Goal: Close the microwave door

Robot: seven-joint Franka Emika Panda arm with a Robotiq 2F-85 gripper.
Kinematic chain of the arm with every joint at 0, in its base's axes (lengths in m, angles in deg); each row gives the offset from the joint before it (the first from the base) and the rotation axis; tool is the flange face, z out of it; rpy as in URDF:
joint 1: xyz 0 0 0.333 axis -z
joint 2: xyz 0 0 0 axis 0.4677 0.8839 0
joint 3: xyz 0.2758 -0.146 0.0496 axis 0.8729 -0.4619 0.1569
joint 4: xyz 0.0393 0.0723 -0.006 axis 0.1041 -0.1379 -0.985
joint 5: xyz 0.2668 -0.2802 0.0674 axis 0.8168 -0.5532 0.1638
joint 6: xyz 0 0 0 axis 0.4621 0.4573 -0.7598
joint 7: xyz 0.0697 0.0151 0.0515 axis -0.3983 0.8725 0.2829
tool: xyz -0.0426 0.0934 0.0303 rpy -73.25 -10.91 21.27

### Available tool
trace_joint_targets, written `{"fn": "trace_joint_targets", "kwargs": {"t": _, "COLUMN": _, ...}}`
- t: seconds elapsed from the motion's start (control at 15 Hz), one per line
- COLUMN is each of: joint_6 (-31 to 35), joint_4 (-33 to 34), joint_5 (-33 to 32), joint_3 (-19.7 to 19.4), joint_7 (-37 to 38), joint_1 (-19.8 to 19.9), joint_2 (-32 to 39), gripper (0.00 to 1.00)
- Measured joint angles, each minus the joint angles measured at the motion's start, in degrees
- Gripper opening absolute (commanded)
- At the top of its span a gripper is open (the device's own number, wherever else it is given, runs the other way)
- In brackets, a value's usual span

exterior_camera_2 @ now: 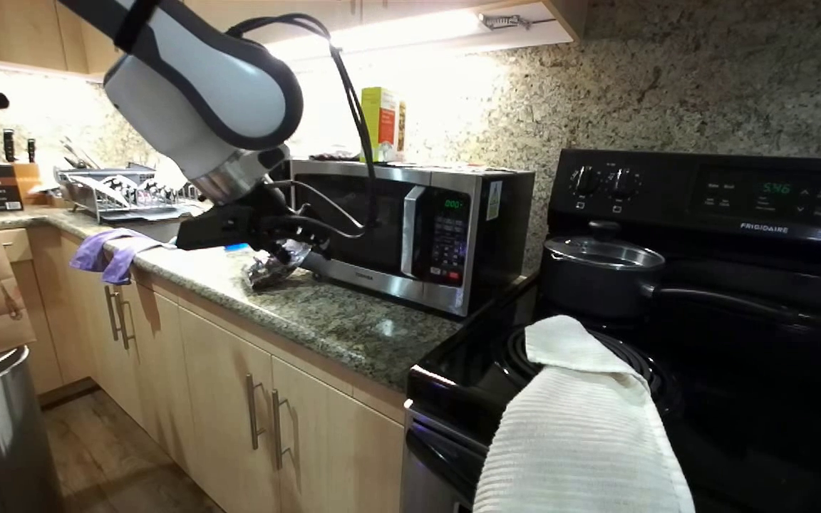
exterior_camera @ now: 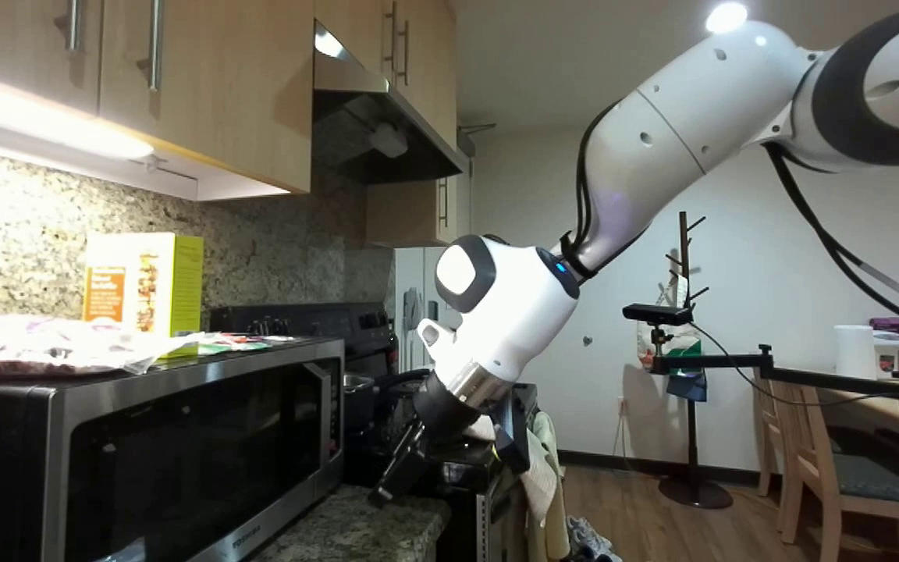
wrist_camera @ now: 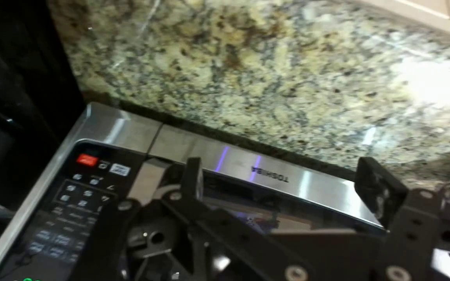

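Microwave door (exterior_camera: 192,460): closed, flush beside the control panel (exterior_camera_2: 447,235).
Microwave (exterior_camera_2: 507,235): on the worktop (exterior_camera_2: 382,342), next to the black stove (exterior_camera_2: 760,427).
Gripper (wrist_camera: 285,177): spread wide, angled down in front of the door, apart from it.
Box (exterior_camera_2: 386,128): upright atop the microwave.

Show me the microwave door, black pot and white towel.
Microwave door (exterior_camera: 192,460): in an exterior view, on its dark window.
Black pot (exterior_camera_2: 592,288): in an exterior view, on its side.
White towel (exterior_camera_2: 585,431): in an exterior view, on its ribbed middle.
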Motion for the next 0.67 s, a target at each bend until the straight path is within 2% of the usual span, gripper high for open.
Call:
{"fn": "trace_joint_targets", "kwargs": {"t": 0.47, "joint_6": 0.0, "joint_4": -12.4, "joint_5": 1.8, "joint_3": 22.3, "joint_7": 5.3, "joint_1": 14.3, "joint_2": -5.9, "gripper": 1.0}}
{"fn": "trace_joint_targets", "kwargs": {"t": 0.53, "joint_6": -0.4, "joint_4": -13.2, "joint_5": 2.1, "joint_3": 23.9, "joint_7": 5.3, "joint_1": 15.3, "joint_2": -6.1, "gripper": 1.0}}
{"fn": "trace_joint_targets", "kwargs": {"t": 0.67, "joint_6": -0.5, "joint_4": -12.9, "joint_5": 2.1, "joint_3": 23.1, "joint_7": 5.3, "joint_1": 14.7, "joint_2": -5.9, "gripper": 1.0}}
